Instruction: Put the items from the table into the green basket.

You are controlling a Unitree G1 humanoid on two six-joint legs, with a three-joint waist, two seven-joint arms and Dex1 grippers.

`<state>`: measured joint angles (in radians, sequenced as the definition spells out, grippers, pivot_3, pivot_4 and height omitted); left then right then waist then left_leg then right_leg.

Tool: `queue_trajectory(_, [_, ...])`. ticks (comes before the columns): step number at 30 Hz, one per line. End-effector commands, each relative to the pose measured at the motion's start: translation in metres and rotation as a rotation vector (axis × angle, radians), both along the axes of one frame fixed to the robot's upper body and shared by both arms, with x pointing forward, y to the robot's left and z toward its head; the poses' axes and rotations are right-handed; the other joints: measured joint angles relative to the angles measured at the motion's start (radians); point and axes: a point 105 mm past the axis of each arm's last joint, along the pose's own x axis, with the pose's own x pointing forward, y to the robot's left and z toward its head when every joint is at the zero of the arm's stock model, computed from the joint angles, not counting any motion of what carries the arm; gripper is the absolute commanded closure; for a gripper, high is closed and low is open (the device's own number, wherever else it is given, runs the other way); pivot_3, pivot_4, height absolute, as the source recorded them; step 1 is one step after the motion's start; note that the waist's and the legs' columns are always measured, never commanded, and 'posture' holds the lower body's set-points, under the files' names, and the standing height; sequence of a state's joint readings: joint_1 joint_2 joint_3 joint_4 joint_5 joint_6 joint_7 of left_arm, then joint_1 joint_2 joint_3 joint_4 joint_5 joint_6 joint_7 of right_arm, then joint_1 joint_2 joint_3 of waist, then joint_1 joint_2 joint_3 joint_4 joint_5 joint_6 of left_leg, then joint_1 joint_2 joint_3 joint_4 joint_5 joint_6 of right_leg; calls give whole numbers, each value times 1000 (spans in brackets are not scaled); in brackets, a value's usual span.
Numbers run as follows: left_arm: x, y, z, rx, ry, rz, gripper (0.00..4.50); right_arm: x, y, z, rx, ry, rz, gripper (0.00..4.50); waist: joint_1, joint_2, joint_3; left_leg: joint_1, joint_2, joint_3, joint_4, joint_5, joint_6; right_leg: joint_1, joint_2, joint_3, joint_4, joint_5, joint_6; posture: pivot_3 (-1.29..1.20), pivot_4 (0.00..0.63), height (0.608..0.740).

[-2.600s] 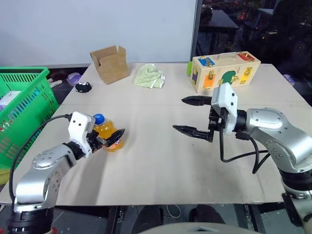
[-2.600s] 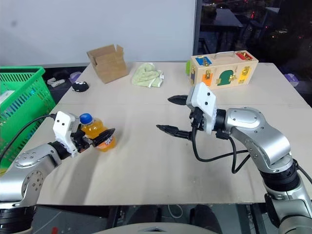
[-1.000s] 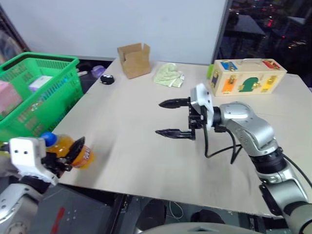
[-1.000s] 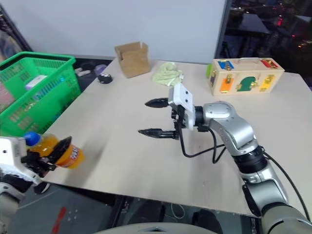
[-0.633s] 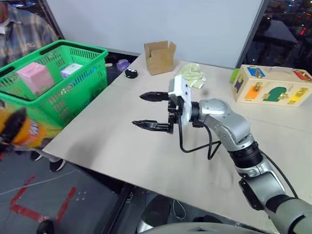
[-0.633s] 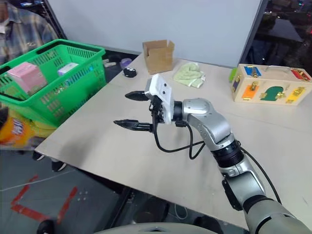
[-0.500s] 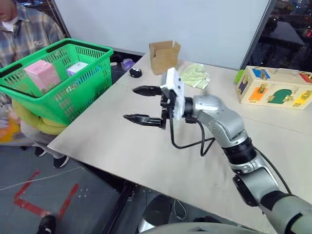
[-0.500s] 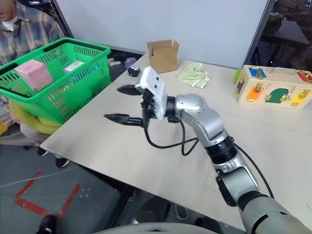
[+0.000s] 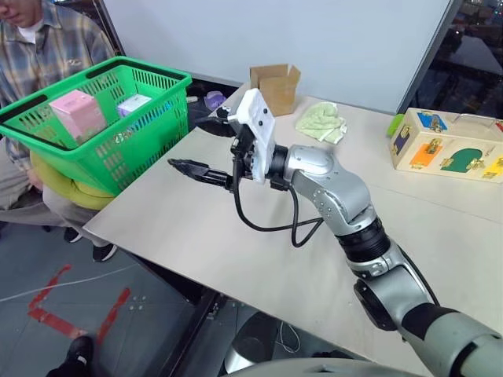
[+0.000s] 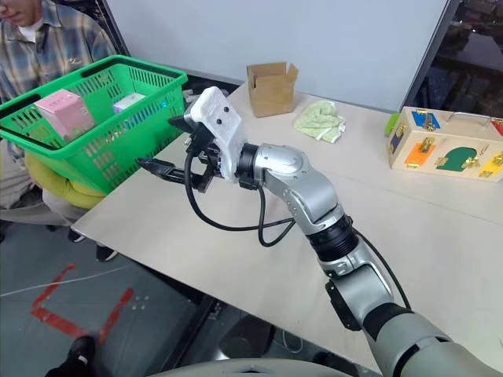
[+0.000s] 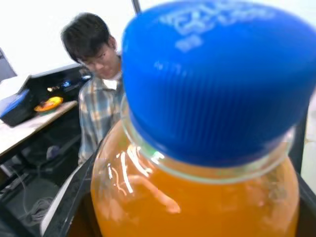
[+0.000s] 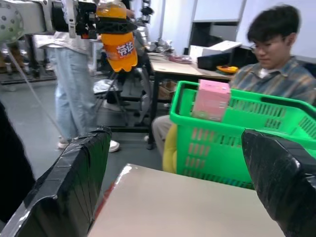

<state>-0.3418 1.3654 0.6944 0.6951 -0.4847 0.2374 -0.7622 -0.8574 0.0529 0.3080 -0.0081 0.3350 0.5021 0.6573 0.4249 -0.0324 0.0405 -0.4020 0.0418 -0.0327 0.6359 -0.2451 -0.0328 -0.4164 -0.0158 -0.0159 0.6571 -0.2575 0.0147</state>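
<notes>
The left pincer (image 12: 106, 24) grips the bottle (image 12: 117, 37) aloft, at nine o'clock of the basket (image 9: 110, 133); right pincer (image 9: 206, 149) spread, empty. Carrying step; next, swing over the basket and release.

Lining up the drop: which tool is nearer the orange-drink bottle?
Left. The left tool is shut on the bottle, holding it in the air off the table. The right tool hangs open over the table edge beside the green basket, apart from the bottle.
</notes>
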Motion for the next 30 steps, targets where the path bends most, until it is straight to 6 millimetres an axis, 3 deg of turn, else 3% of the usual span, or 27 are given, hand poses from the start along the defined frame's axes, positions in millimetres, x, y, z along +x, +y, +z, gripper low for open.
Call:
queue_trajectory(1, [14,2,19,89,-24,18,2005,2,-3,22,66,-39,-74,0,0,-1,-1,0,0,0,0,0,0,-1,0,0,1,1,1,423,0,740])
queue_trajectory(11, [51,1,14,68,-18,52,2005,-11,-5,22,63,-56,-20,0,-41,-5,-1,0,1,0,1,3,3,0,1,0,4,1,2,367,0,740])
queue_trajectory(17, [70,-5,3,71,16,77,2005,-9,-10,21,59,-54,-46,0,-86,-6,-2,0,1,-1,2,3,3,1,1,0,5,3,-2,328,0,740])
queue_trajectory(25, [81,10,-23,99,95,320,2005,-6,-19,22,60,-54,-96,0,-190,-11,-4,1,1,-2,4,3,4,3,1,0,7,4,-2,214,0,740])
queue_trajectory(29, [66,28,-27,180,108,481,147,-4,-27,18,50,-42,-147,0,-261,-13,-5,2,0,-2,4,3,4,4,1,1,9,5,-3,184,0,740])
queue_trajectory(30, [65,28,-25,158,79,478,29,-4,-28,18,51,-39,-153,0,-276,-13,-5,3,0,-2,4,3,4,4,0,2,10,5,-3,180,0,740])
